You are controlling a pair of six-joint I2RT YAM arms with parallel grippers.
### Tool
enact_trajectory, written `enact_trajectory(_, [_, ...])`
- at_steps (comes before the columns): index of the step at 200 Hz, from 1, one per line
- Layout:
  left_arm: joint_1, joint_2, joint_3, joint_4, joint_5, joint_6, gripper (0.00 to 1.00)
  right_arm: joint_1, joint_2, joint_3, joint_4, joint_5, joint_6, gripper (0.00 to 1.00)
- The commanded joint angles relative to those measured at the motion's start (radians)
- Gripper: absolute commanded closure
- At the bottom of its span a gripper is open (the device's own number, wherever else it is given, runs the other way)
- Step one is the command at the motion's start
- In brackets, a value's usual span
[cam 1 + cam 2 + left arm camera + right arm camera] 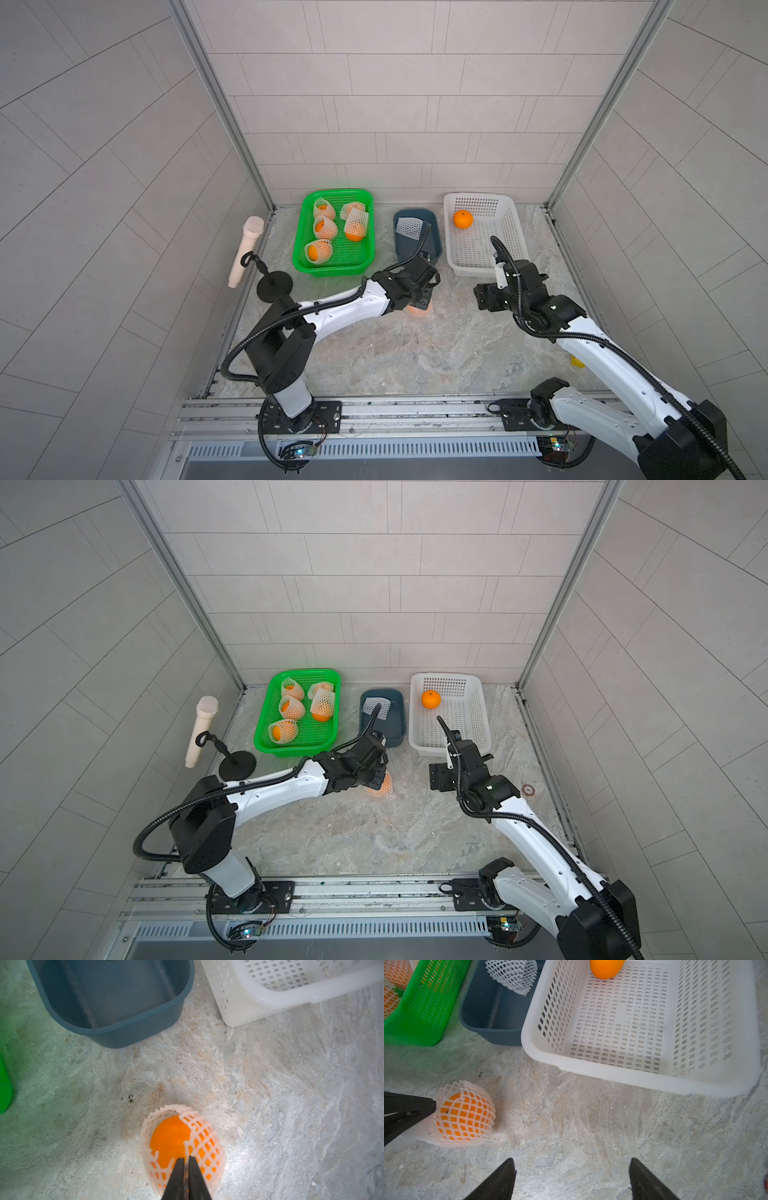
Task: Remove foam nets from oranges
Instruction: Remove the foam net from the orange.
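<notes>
Pinching the foam net (204,1140) at one end, our left pincer (186,1159) is closed on the mesh. The orange (169,1138) inside rests on the surface (591,1126) between the arms. The sleeve's open mouth points toward the blue bin (124,1040). Our right pincer (572,1162), wide and empty, hovers just right of the orange and is, we judge, not yet placed to hold the fruit.

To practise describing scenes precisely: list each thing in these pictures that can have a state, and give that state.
Left gripper: shut on the foam net.
Foam net: wrapped round the table orange.
Right gripper: open, empty.
Green basket: holds five netted oranges.
Blue tub: holds one empty net.
White basket: holds one bare orange.
</notes>
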Motion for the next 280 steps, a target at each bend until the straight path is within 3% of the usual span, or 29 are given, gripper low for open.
enact_trajectory(1, [-0.014,-0.011,-0.013,0.000,-0.021,-0.016,0.89,0.004,-0.006,-0.006,-0.015,0.008,0.009,0.13])
enact_trajectory(24, [-0.026,-0.003,-0.036,0.020,-0.082,-0.012,0.89,0.004,-0.009,-0.007,-0.017,0.009,0.011,0.13])
enact_trajectory(91, [-0.047,0.039,-0.033,0.019,-0.102,-0.016,0.86,0.004,-0.035,-0.010,-0.031,0.015,0.013,0.13])
enact_trajectory(141, [-0.059,0.017,-0.024,-0.001,-0.121,-0.018,0.70,0.004,-0.045,-0.013,-0.033,0.015,0.015,0.13])
enact_trajectory(200, [-0.065,-0.017,-0.017,-0.022,-0.139,-0.021,0.42,0.004,-0.058,-0.021,-0.035,0.018,0.017,0.13])
enact_trajectory(280, [-0.062,0.044,0.072,-0.149,-0.167,-0.073,0.22,0.004,-0.064,-0.023,-0.038,0.019,0.016,0.13])
